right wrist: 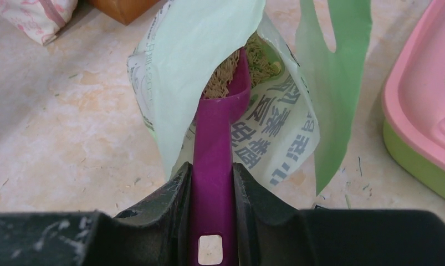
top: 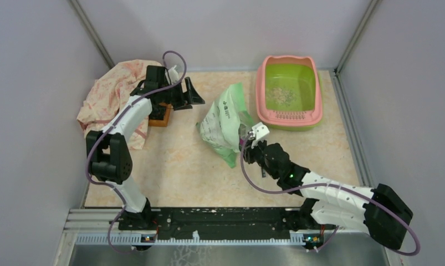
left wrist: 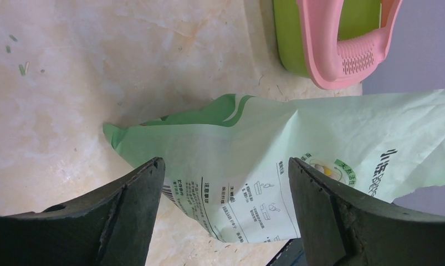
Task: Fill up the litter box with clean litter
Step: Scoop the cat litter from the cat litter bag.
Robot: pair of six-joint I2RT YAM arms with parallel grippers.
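Right wrist view: the right gripper [right wrist: 211, 173] clamps the purple scoop [right wrist: 213, 138] — bowl buried in clean litter [right wrist: 223, 77] inside the green bag [right wrist: 284, 127]. Left gripper [left wrist: 225, 166] gapes wide; litter box [top: 289, 118] beside the bag.

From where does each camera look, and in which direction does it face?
Top external: above and behind, looking down at the table, bag and litter box; left arm and right arm show.
Left wrist: on the left arm, facing the bag's side, litter box beyond; its open jaws frame the view.
Right wrist: on the right arm, looking into the bag's mouth; its jaws grip the purple scoop, bowl in the clean litter.
Shared: all three show bag and litter box.
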